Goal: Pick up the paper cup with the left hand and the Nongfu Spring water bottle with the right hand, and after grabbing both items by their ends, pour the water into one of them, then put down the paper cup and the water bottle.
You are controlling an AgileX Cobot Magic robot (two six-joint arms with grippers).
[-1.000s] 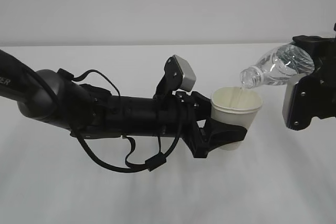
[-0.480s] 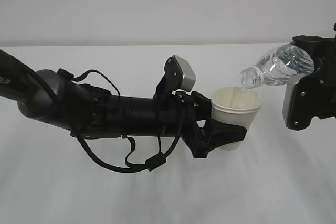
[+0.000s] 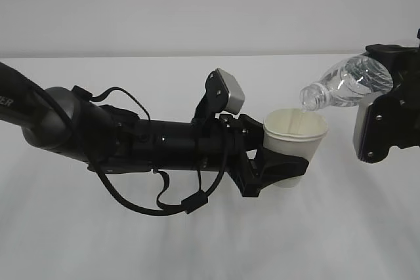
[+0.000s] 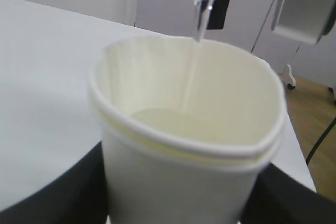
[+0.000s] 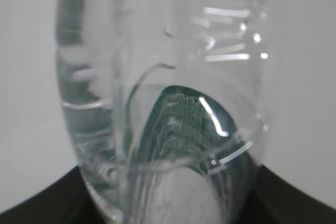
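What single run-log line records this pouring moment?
phase: pouring | left gripper: holds paper cup upright | right gripper: holds water bottle tilted, mouth over cup | water: thin stream entering cup

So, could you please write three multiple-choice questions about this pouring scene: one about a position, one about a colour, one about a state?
1. Where is the mouth of the water bottle?
A. Above the rim of the paper cup
B. Inside the cup, below its rim
C. Lying flat on the table

2. What colour is the paper cup?
A. Red
B. Cream-white
C. Dark blue

3. What is the state of the cup?
A. Upside down
B. Crushed flat
C. Upright, with liquid in the bottom

Answers:
1. A, the tilted bottle's mouth hangs just over the cup's far rim.
2. B, both the exterior and left wrist views show pale walls.
3. C, the left wrist view shows a thin stream of water falling in and a pool at the bottom.
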